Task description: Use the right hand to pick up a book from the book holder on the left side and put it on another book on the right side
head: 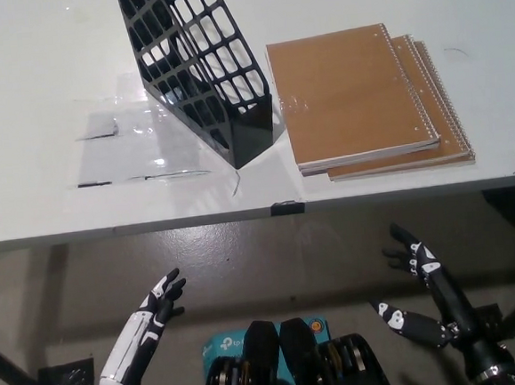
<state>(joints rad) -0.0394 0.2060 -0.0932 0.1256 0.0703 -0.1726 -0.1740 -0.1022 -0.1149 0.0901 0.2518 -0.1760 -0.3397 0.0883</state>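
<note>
My left hand [151,312] hung open, fingers spread, below the counter [35,85] edge and left of the book holder [198,63]. The holder stood tilted on the counter, its long axis running away from me; no book was inside. Just right of it lay the stacked books [361,95]. My right hand [416,282], open and empty, hovered below them over the bare floor, the nearer hand to the stack.
</note>
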